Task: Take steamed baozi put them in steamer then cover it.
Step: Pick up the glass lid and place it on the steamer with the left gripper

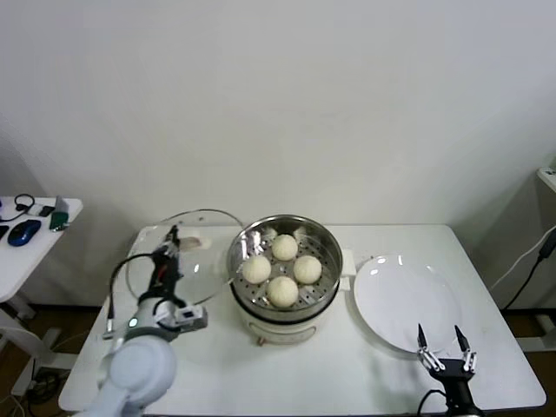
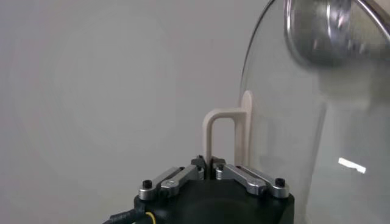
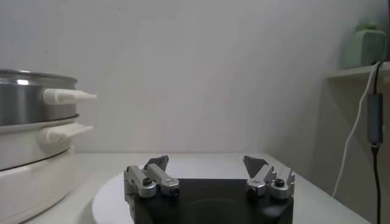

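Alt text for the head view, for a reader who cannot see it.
Four baozi sit in the open steamer at table centre. The left hand holds the glass cover by its handle beside it; the right hand waits open near an empty white plate.

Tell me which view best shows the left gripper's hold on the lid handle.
The left wrist view: the left gripper is shut on the cover handle. The head view shows that hold small. The right wrist view doesn't show it.
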{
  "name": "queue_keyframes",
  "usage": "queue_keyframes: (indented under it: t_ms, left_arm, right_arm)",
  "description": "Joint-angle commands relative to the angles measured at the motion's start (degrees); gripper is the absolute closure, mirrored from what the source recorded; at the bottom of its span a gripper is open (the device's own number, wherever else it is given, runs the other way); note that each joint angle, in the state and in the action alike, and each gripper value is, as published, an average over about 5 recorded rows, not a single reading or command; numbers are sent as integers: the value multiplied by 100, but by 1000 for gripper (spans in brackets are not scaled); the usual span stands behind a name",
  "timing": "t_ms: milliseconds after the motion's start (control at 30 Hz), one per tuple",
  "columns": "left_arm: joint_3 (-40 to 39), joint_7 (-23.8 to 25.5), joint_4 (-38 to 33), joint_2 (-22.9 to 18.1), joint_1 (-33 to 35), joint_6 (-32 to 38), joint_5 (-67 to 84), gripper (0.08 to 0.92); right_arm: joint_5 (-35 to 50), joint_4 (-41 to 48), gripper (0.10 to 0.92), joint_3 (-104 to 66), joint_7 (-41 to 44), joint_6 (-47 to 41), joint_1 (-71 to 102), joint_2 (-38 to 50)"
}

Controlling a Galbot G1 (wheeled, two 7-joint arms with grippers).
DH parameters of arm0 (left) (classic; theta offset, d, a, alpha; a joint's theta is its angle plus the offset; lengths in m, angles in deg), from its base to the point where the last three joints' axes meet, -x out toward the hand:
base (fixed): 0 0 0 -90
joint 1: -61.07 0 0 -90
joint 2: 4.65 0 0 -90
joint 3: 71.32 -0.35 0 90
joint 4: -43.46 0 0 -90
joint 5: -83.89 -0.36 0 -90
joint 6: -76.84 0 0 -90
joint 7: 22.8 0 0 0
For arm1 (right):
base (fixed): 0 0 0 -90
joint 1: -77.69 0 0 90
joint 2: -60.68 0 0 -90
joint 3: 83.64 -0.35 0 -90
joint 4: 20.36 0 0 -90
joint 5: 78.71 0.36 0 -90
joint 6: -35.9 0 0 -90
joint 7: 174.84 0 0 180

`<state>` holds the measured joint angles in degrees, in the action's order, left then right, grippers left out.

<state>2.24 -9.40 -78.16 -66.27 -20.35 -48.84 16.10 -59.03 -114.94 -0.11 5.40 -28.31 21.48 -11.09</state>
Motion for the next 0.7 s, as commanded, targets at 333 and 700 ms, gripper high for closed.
queue_keyframes:
  t_ms: [333,700]
  left_arm:
    - [-2384,827,1109,-2647,-1355,-441,-2379,857]
    - [-2415,501,1841,-3215,-1282,-293,-2743,857]
  right_arm:
    - [72,139,203,-59,-28,45,-84,164]
    - [195,229,203,-57,-34,157,-106,169]
